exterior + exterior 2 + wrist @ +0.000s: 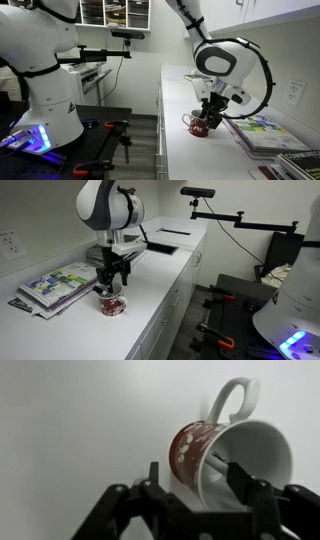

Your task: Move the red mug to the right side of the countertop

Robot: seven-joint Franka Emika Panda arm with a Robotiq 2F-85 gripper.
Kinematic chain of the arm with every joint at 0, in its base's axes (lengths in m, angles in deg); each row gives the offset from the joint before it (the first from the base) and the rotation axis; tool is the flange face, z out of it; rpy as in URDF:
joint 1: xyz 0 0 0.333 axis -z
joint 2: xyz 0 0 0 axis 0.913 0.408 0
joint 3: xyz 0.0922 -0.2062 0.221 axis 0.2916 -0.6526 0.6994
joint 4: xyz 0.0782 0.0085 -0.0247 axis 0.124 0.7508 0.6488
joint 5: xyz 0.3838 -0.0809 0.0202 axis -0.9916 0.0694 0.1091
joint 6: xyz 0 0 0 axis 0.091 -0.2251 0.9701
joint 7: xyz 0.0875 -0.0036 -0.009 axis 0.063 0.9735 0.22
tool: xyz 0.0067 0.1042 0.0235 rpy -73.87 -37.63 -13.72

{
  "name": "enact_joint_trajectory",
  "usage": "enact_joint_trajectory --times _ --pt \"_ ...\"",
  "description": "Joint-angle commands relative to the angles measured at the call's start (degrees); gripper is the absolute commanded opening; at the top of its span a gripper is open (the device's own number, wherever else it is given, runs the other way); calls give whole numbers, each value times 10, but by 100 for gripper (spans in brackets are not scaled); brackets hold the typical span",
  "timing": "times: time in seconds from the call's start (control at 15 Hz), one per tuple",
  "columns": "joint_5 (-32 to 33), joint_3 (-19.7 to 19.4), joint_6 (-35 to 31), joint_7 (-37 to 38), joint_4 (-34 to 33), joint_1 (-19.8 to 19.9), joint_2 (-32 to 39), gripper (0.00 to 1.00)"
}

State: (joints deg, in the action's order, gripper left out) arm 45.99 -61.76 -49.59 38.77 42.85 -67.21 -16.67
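While the gripper [111,280] hangs spread open over the mug [111,305], an off-centre pinch on its rim could tip it or skid it across the counter [145,295]

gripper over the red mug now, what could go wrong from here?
1. The gripper is open astride one wall of the red mug; a one-wall pinch may let it tilt or slip.
2. A thin dark item in the mug sits near the inner finger and could jam.
3. Magazines lie close beside the mug; a low carry might clip them.
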Motion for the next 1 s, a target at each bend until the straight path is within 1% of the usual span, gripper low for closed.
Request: enact_joint_trajectory --times 0.0,0.33,0.4,0.53,0.73,0.93 --pt "18 -1 -7 42 -21 -8 20 47" --pt "41 -2 -4 54 -34 -19 34 7" --pt "44 -1 -4 54 -35 -20 35 1" --pt "54 -5 -7 65 -32 -25 31 0" --pt "55 -14 -16 91 -16 -20 15 2" --pt "58 -43 -34 125 14 -13 -9 2"
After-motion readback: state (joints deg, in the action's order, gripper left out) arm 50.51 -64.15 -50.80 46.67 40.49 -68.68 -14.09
